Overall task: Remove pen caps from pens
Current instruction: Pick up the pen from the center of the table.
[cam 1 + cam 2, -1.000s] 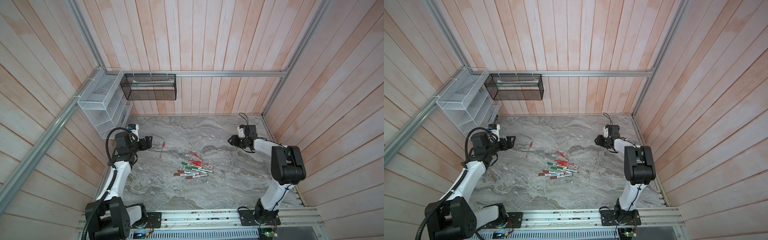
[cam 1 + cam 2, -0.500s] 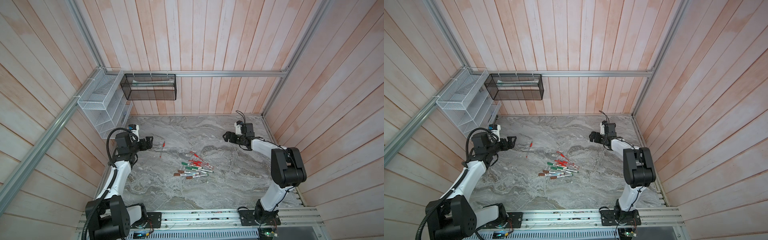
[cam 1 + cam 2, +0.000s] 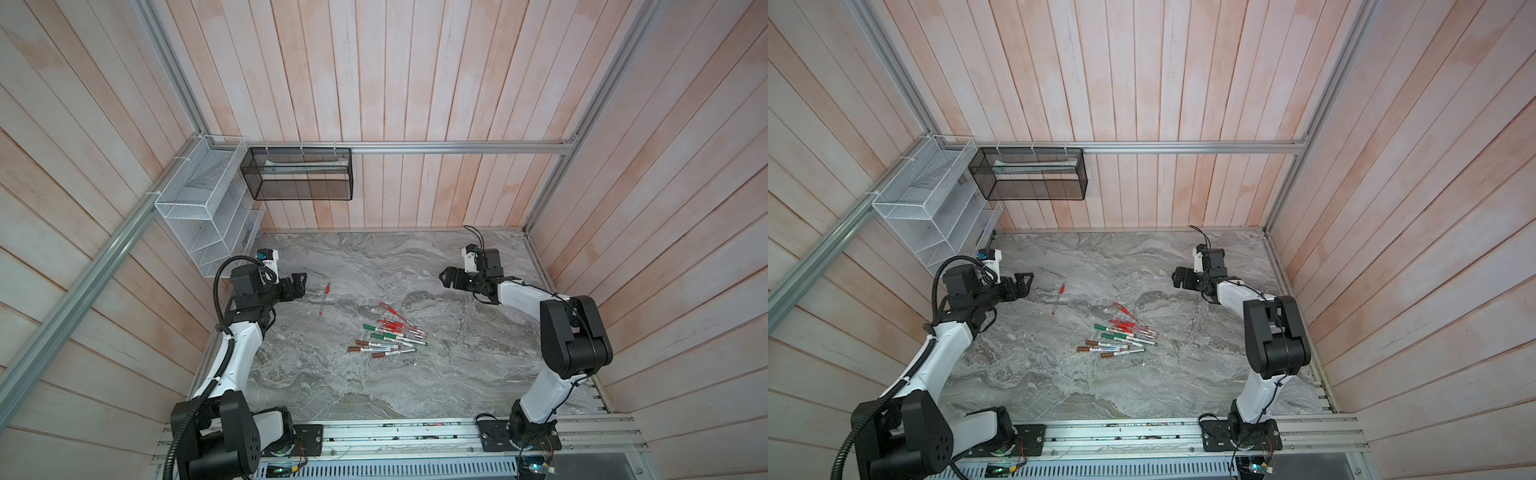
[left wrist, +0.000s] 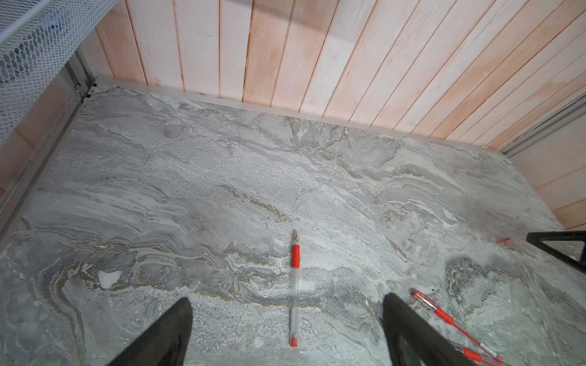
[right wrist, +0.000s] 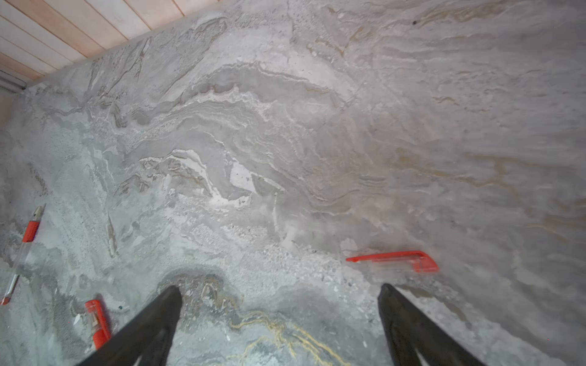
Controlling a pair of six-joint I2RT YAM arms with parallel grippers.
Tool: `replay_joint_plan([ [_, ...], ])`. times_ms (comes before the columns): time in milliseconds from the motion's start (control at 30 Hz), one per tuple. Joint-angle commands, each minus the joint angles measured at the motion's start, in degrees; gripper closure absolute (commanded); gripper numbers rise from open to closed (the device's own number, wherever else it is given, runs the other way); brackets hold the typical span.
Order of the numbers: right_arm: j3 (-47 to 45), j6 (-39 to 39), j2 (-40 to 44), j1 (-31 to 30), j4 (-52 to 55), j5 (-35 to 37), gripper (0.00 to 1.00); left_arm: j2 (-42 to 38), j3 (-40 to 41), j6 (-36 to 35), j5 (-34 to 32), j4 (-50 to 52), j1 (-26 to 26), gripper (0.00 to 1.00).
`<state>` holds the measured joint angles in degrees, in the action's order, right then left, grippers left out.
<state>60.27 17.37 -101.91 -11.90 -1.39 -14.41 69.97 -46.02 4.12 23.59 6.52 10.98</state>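
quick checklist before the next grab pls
1. Left gripper open and empty: ok.
2. Right gripper open and empty: ok.
3. Lone pen uncapped, tip bare, lying apart from the pile: ok.
4. Loose red cap lying flat on the table, not held: ok.
5. All pens uncapped: not ok. In the pile, green and brown caps look to be on.
6. One pen in the pile free to lift alone: cannot tell, because they overlap.
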Motion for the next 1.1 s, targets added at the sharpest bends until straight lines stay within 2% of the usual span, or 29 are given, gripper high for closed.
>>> replay_joint_plan([
  [0, 3.81, -3.6, -0.84, -3.81, 5.64, -0.14, 0.08, -0.1, 0.37, -0.13, 0.84, -0.72, 0.34, 0.05],
  [100, 6.61, -5.7, -2.79, -7.71, 10.66, 0.9, 0.16, -0.19, 0.84, -0.43, 0.64, -1.15, 0.29, 0.05],
  [233, 7.48, -6.89, -2.99, -13.44, 13.39, 0.71, 0.21, -0.74, 0.67, -0.93, 0.58, -0.58, 0.44, 0.05],
  [500, 14.26, -9.47, -7.66, -22.15, 21.19, 1.01, 0.42, -0.82, 0.61, -0.52, 0.79, -0.51, 1.03, 0.05],
  [567, 16.6, -10.42, -9.62, -23.41, 23.01, 1.73, 0.48, -0.93, 1.02, -0.78, 0.55, -1.04, 1.15, 0.05],
  [800, 23.92, -14.44, -16.61, -26.58, 30.73, 4.68, 0.55, -1.38, 1.19, -0.52, 0.78, -1.16, 1.85, 0.04],
  [1067, 23.77, -16.29, -18.76, -27.13, 33.1, 6.41, 0.63, -0.72, 0.85, -0.08, 1.02, -1.2, 1.94, 0.05],
])
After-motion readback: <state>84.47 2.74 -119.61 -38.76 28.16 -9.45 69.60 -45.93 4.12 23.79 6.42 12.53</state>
